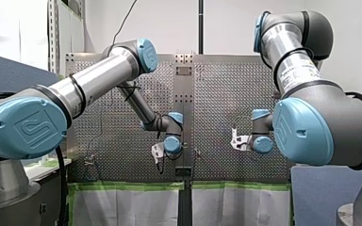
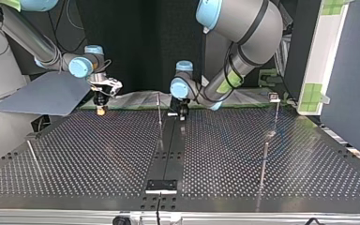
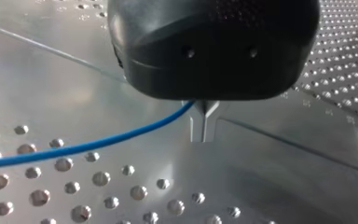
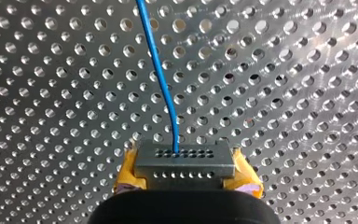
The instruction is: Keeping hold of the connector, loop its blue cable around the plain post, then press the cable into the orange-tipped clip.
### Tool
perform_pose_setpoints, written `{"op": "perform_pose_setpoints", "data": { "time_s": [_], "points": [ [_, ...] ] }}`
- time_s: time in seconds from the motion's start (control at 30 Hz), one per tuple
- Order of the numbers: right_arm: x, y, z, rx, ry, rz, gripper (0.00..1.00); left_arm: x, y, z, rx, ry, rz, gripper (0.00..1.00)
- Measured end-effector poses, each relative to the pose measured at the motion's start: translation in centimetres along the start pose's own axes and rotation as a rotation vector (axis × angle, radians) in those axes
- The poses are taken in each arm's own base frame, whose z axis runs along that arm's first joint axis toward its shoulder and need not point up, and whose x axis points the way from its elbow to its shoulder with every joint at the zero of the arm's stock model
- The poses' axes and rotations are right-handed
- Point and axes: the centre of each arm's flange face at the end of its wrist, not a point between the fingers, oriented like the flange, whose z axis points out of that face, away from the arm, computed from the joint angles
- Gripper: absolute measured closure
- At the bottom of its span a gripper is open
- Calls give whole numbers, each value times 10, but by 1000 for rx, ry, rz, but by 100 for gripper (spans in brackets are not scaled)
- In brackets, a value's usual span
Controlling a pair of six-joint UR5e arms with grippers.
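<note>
The connector (image 4: 184,158) is clamped between the yellow pads (image 4: 127,175) of my right gripper (image 4: 184,175), which grips it by its two sides and holds it just above the perforated table (image 4: 51,93), at the top view's left. Its blue cable (image 4: 161,79) leaves the connector's face and runs off over the holes. In the left wrist view it leads into the root of my left gripper (image 3: 204,133), whose metal fingers are pressed together and appear to pinch it. By my judgement only the holding is done: no loop shows round any post, and nothing is pressed into a clip. Several thin posts (image 2: 160,110) stand on the table, one between the two grippers and others well apart. I cannot tell which is the plain one, and no orange tip shows. The cable's slack must clear that middle post.
</note>
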Motion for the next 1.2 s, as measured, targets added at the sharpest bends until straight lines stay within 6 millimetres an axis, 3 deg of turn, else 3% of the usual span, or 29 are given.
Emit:
{"op": "perform_pose_setpoints", "data": {
  "time_s": [0.23,0.47,0.73,0.77,0.8,0.87,0.9,0.97,1.0,1.07,1.1,1.17,1.2],
  "points": [
    [-7,1,4,16,-12,7,100,-2,2,2,-4,-2,-1,98],
    [-35,-3,8,38,-73,1,100,-3,3,3,-9,3,1,98],
    [-38,-2,10,43,-70,7,100,-3,3,3,-10,8,2,98],
    [-38,-3,10,45,-70,7,100,-3,3,2,-9,8,3,87],
    [-38,-3,10,45,-70,7,100,-3,2,2,-8,9,4,87],
    [-39,-3,10,46,-71,7,100,-2,0,0,-3,13,13,75],
    [-39,-4,10,47,-71,8,100,-2,-1,0,-3,16,19,75],
    [-39,-4,10,47,-71,8,100,0,-1,-2,-5,27,38,66],
    [-39,-4,10,48,-71,8,100,0,-1,-3,-7,32,48,66],
    [-39,-4,10,48,-71,8,100,1,0,-5,-9,45,72,32],
    [-39,-4,10,48,-71,8,100,2,0,-5,-8,50,82,32],
    [-39,-5,10,49,-71,8,100,3,0,-6,-3,60,103,5],
    [-39,-5,10,49,-71,8,100,3,-1,-6,0,65,112,5]
  ]
}}
